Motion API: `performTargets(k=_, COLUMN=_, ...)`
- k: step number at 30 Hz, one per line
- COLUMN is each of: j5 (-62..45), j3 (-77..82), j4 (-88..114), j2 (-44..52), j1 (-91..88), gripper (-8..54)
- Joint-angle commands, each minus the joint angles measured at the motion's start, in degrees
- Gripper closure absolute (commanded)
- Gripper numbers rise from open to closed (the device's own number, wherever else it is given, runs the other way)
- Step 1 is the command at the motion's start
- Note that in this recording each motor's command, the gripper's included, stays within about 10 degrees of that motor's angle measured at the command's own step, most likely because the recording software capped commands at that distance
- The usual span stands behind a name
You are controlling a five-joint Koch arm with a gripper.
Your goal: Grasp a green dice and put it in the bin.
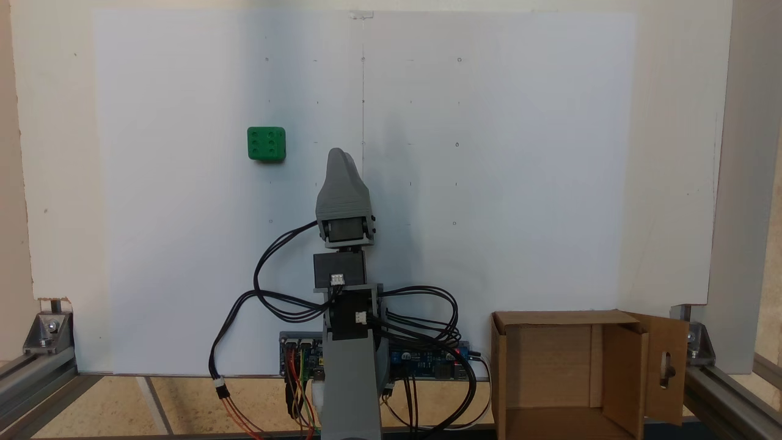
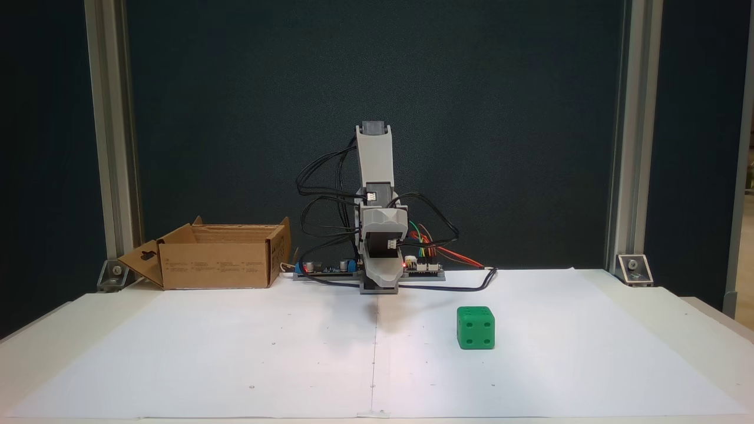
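Both fixed views show the green dice point(image 1: 266, 144) lying well apart from the gripper point(image 1: 343, 160), whose jaw state cannot be told. Light, rigid and smooth, it is best pinched across opposite flat faces.

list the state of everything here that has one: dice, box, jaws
green dice: upright on the white paper, free, nothing touching it
cardboard box: open on top, flaps folded out, nothing visible inside
gripper: folded back near the arm's base, away from the dice, holding nothing; whether the jaws are open or shut cannot be told
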Motion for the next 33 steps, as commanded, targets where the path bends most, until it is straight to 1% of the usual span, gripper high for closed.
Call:
performTargets(k=1, j5=-2.46, j3=2.37, j4=-0.88, j2=6.33, j1=0.0, gripper=2.4)
performTargets(k=15, j5=-2.55, j3=1.58, j4=1.41, j2=6.33, j1=0.0, gripper=2.4)
performTargets(k=26, j5=-2.64, j3=-9.58, j4=26.1, j2=6.42, j1=1.85, gripper=1.9)
performTargets(k=33, j5=-2.64, j3=-28.04, j4=52.71, j2=6.42, j1=4.66, gripper=2.4)
